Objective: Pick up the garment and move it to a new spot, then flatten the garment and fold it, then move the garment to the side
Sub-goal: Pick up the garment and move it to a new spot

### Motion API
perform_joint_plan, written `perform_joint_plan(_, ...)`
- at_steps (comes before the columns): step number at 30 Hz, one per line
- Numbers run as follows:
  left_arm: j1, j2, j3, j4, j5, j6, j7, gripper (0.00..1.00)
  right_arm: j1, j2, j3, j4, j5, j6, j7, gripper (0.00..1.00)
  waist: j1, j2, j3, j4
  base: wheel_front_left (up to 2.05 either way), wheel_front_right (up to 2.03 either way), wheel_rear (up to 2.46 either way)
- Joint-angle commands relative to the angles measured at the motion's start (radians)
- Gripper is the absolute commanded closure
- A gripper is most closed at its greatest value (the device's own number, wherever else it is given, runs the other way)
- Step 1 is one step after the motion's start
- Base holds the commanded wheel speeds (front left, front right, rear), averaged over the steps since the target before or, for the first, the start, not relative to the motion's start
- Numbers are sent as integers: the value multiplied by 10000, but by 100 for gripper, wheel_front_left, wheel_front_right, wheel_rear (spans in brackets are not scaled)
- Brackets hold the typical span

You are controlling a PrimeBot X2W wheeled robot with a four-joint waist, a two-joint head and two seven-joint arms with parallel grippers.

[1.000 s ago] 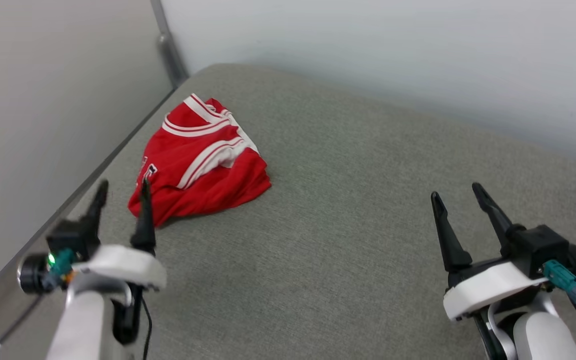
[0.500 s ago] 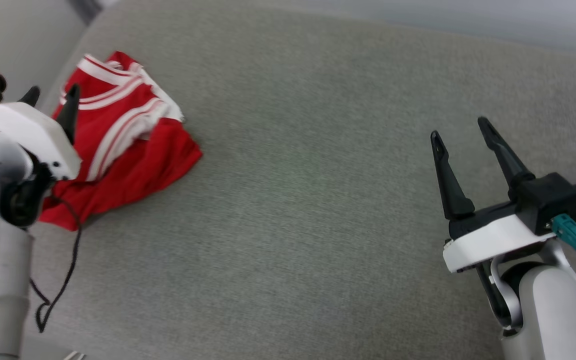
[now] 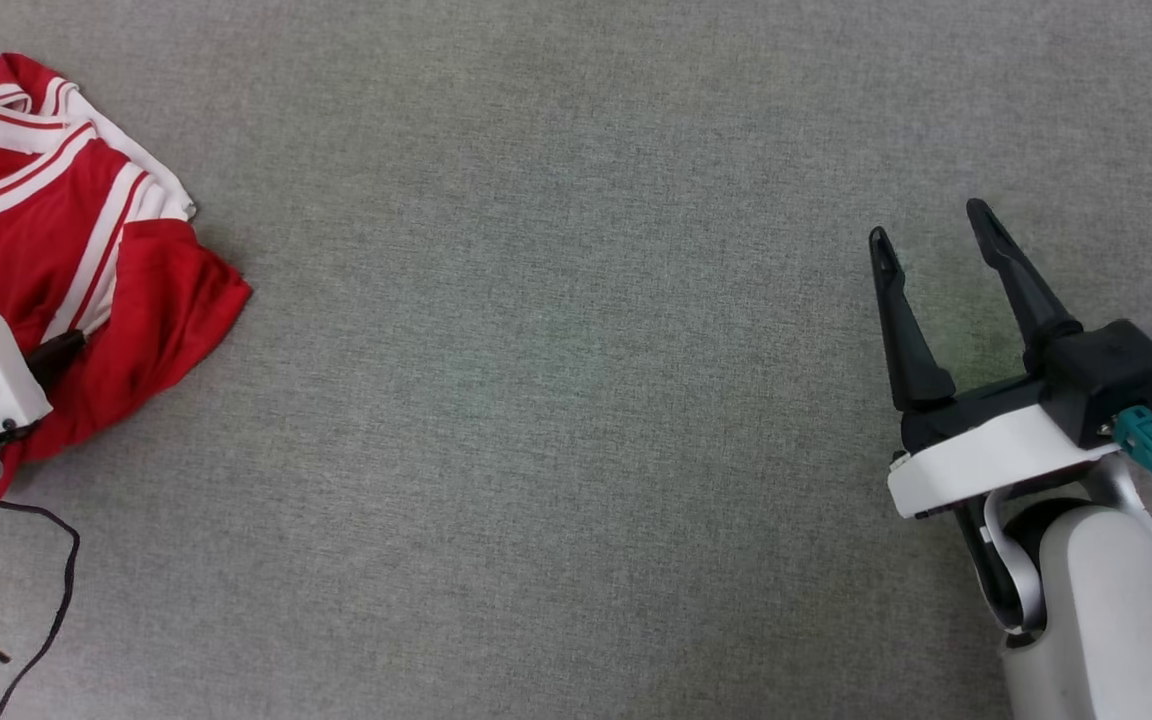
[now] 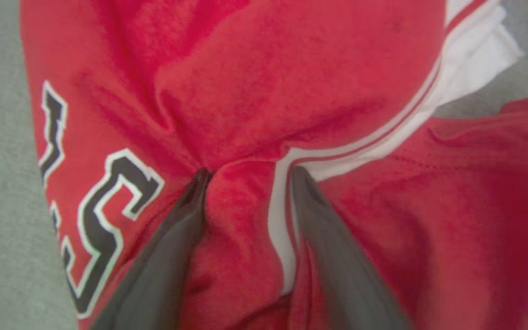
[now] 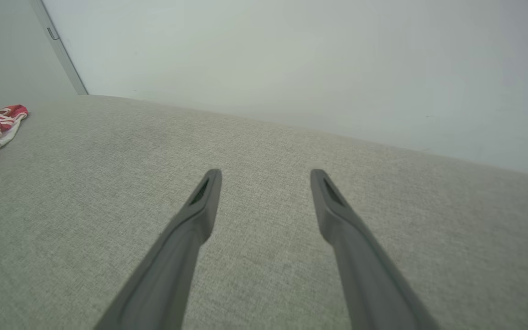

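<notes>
left gripper now down on crumpled red garment — jaws spread, as on right gripper

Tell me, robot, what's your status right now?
Left gripper open, fingertips pressed into the crumpled red jersey, a fold between them. Right gripper open, above the gray cushion. Nothing blocking.

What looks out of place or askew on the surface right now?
The red jersey with white striped trim lies crumpled in a heap on the grey fabric surface, its lettering creased, with the open left gripper pressing into its folds. A loose black cable loops beside it in the head view.
</notes>
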Motion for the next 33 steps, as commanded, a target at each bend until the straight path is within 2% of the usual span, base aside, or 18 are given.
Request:
perform_joint_plan(1, 198, -329, -95, 349, -101, 12, 136, 64, -164, 8, 25, 21, -39, -3, -24, 0, -2, 0, 9, -31, 0, 0, 0)
perform_joint_plan(2, 163, -401, -48, 463, -174, 16, 77, 100, -174, 8, 35, 50, -52, -3, -31, 0, -2, 0, -33, -28, 0, 0, 0)
perform_joint_plan(5, 65, -429, -126, 682, -98, 17, -151, 100, -167, 6, 12, 116, -46, -3, -42, 0, -2, 0, -234, -1, 0, 0, 0)
perform_joint_plan(8, -282, -201, -128, 709, 335, 274, -1332, 100, -3, 6, -45, 226, 35, -3, -72, 0, -2, 0, -684, 72, 0, 0, 0)
perform_joint_plan(12, -600, -119, -135, 741, 983, 1058, -3031, 100, 294, 6, -186, 387, 135, -3, -146, 0, -2, 0, -1395, 190, 0, 0, 0)
perform_joint_plan(14, -669, -173, -164, 752, 1106, 1208, -3363, 100, 365, 6, -236, 421, 189, -3, -170, 0, -2, 0, -1595, 221, 0, 0, 0)
perform_joint_plan(16, -923, -192, -276, 670, 1483, 1532, -4319, 100, 631, 6, -323, 561, 325, -3, -211, 0, -2, 0, -2221, 282, 0, 0, 0)
perform_joint_plan(17, -923, -192, -276, 670, 1483, 1532, -4319, 100, 631, 6, -323, 561, 325, -3, -211, 0, -2, 0, -2221, 282, 0, 0, 0)
perform_joint_plan(25, -1191, -667, -523, 161, 1959, 1696, -6459, 100, 1479, 6, -604, 796, 832, -3, -311, 0, -2, 0, -3844, 116, 0, 0, 0)
perform_joint_plan(33, -626, -1580, -1137, -986, 2299, 1803, -7426, 100, 2131, 5, -725, 730, 1133, -3, -241, 0, -2, 0, -4771, -691, 0, 0, 0)
